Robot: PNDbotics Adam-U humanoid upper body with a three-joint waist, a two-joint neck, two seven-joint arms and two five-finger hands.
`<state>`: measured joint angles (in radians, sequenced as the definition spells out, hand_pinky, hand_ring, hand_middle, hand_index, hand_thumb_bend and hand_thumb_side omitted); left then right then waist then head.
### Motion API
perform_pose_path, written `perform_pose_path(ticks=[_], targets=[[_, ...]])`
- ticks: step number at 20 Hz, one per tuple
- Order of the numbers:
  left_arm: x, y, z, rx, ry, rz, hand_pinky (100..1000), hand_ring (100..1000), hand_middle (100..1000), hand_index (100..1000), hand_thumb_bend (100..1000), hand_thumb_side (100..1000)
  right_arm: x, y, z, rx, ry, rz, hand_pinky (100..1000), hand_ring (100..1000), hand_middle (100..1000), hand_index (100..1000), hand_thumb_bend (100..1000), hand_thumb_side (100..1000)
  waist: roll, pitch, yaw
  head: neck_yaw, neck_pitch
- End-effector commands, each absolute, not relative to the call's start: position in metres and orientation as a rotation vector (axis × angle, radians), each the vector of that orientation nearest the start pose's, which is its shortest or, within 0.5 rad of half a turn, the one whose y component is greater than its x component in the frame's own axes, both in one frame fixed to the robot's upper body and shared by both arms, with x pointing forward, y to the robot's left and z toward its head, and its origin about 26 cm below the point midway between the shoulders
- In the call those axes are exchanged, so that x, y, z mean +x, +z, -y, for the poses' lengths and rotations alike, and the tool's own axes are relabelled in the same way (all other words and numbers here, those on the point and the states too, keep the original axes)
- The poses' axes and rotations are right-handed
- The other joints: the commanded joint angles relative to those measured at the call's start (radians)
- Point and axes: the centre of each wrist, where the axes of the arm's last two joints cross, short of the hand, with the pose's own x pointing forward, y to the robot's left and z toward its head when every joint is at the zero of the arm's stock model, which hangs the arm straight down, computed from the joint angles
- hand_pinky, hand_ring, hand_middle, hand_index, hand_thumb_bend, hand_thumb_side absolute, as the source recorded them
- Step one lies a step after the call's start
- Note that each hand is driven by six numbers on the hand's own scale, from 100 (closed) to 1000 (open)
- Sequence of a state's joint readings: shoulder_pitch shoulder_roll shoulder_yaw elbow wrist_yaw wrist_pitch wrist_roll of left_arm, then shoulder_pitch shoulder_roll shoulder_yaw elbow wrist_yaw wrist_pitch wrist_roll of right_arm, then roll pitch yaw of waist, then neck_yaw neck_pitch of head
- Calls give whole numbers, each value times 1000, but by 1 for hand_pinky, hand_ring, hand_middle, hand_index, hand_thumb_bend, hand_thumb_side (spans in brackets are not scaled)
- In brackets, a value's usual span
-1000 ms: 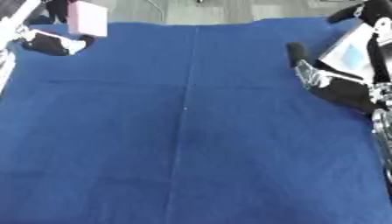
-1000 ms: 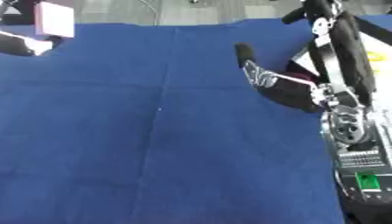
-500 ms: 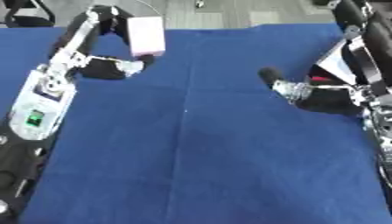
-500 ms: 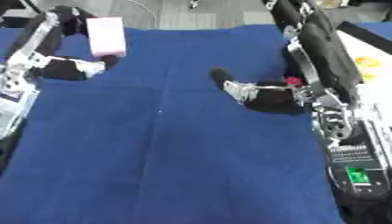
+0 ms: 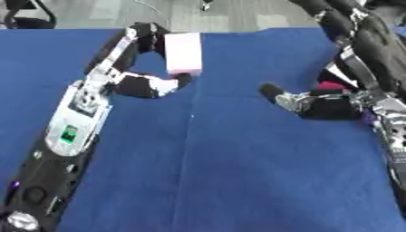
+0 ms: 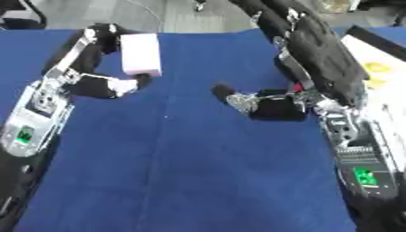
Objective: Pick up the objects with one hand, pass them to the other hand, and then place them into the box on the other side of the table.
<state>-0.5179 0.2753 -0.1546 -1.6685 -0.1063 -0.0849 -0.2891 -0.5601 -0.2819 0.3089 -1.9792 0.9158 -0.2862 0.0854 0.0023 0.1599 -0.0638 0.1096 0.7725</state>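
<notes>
Pale pink box (image 5: 183, 52) pinched upright in left hand (image 5: 147, 85) at eleven o'clock above blue-covered bench (image 5: 238, 181), right hand (image 5: 317, 105) at three o'clock, fingers stretched toward it, holding nothing, well apart from box

Looks like a robotics lab or test room, not a home. Desk (image 5: 238, 181) fully covered w/ plain blue cloth (image 6: 198, 181), creased down the middle. Beyond far edge: bare grey floor (image 5: 103, 11), dark chair or stand base at top left (image 5: 28, 16). White box w/ yellow bits at right edge (image 6: 373, 68).
</notes>
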Motion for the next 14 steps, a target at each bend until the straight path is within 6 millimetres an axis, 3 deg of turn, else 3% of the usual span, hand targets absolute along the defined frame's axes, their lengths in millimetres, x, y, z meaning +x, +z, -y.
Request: perform_pose_path(ticks=[1,4,6,14], targets=[[361,188,-184,-158,-963,2143,619,466,459,561,515,100,298,249,149,914,-1555,-2555,1000,993,997,1000,639,229,-14,-31,4,-11,-3],[356,187,-164,-288,-1035,2112,619,468,460,563,517,101,297,248,148,928,-1640,-2444,1000,990,988,1000,628,240,-16,-32,12,-19,-3],[356,189,-160,-338,-1043,2105,620,469,461,565,518,100,297,246,148,929,-1678,-2407,1000,990,978,1000,587,263,-16,-32,14,-22,-3],[354,196,-152,-435,-1049,2101,622,472,465,569,524,102,299,250,152,905,-1809,-2374,1000,986,974,1000,575,248,-16,-32,13,-27,-3]])
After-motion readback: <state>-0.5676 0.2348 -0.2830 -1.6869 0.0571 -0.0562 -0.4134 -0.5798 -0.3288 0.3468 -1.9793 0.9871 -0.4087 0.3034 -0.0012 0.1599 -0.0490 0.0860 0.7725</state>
